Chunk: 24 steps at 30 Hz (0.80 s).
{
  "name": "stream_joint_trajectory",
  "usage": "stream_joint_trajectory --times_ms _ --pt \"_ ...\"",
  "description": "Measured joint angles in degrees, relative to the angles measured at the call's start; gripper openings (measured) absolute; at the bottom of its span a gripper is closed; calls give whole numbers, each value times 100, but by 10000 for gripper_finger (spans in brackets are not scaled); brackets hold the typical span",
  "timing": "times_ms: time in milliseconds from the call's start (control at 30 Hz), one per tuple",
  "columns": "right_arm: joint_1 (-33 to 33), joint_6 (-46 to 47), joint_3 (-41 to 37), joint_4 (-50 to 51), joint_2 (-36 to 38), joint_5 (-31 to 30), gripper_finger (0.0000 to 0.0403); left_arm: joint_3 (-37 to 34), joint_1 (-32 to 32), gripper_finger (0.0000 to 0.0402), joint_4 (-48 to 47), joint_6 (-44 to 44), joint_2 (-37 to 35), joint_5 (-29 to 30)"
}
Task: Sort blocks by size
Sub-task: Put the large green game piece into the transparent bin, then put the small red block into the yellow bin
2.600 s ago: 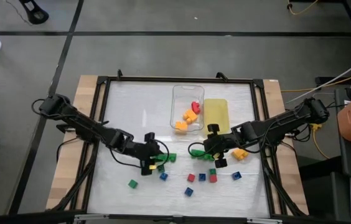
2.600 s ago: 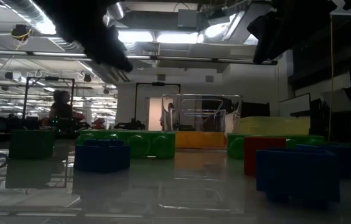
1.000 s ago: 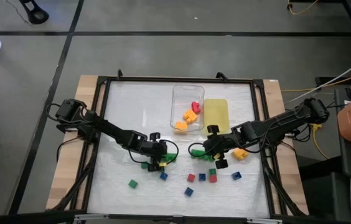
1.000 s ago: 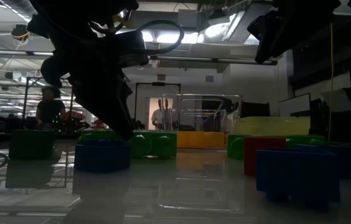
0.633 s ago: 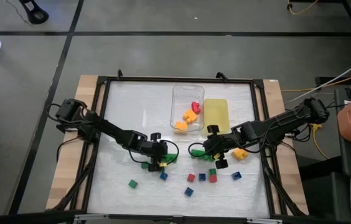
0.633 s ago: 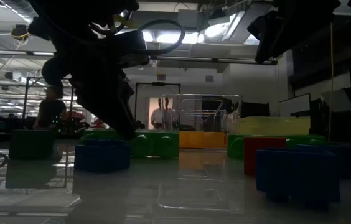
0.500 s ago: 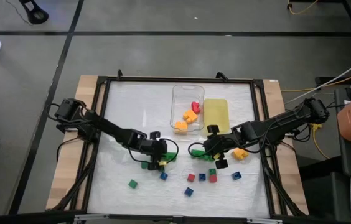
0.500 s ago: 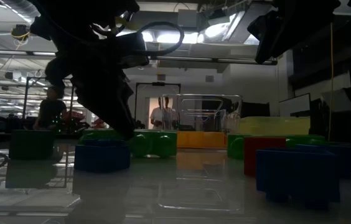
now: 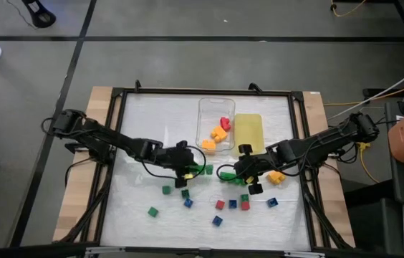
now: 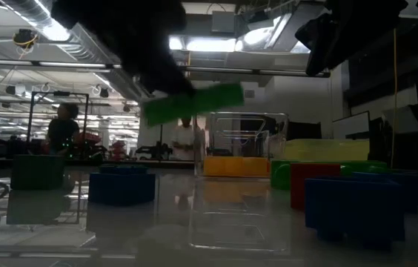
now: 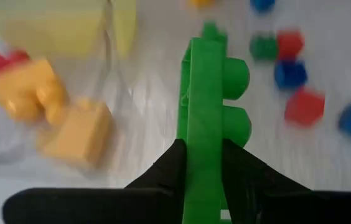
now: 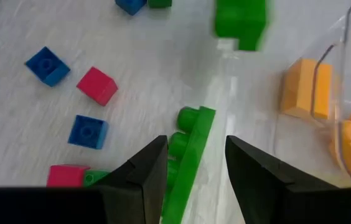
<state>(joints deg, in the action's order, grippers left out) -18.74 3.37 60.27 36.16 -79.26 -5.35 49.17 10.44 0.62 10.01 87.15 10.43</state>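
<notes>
The left gripper (image 9: 185,170) pinches a long green bar (image 11: 208,118), lifted just in front of the clear tray (image 9: 203,107). The right gripper (image 12: 191,163) hovers part open above another green bar (image 12: 188,155) near the tray.

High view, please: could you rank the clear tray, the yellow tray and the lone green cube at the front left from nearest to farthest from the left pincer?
1. Clear tray, just behind the left pincer, which holds a green bar.
2. Lone green cube, front left.
3. Yellow tray, beyond the clear one, towards the right arm.
</notes>
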Motion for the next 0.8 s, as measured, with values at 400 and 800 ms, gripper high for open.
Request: stream_joint_trajectory --times_ms 400,800 --pt "-2 3 0 -3 0 515 163 7 -962 73 1835 -1062 -229 6" --pt "-2 74 0 -11 0 540 163 9 -1713 146 2026 -1142 14 7"
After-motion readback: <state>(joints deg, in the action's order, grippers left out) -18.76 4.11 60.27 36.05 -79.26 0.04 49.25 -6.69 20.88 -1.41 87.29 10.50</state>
